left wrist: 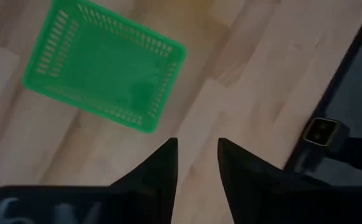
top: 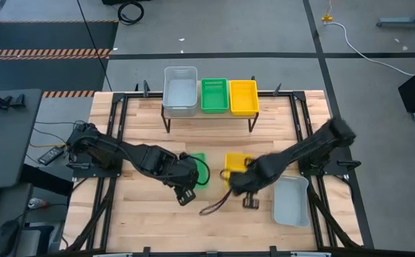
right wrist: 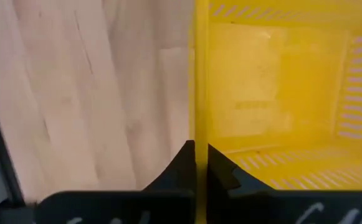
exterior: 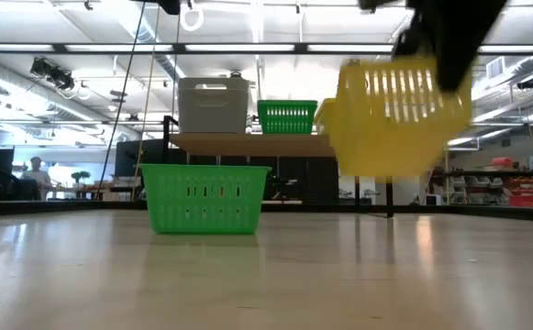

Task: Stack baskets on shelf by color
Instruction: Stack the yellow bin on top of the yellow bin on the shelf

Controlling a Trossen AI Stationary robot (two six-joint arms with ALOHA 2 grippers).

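– Where was the yellow perforated plastic basket [right wrist: 274, 87] held?

– Its rim was pinched by the right gripper [right wrist: 199, 155], lifted above the table. The left gripper [left wrist: 196, 158], fingers slightly spread, was held over a green perforated plastic basket [left wrist: 106, 65].

– What was counted on the small wooden shelf [top: 208, 114]?

– Grey, green and yellow stacks; inner contents could not be told.

Six baskets show in all. Two are green [top: 215, 94] [top: 198, 168], two yellow [top: 243, 96] [top: 236, 163], and two light grey [top: 181, 91] [top: 291, 201].
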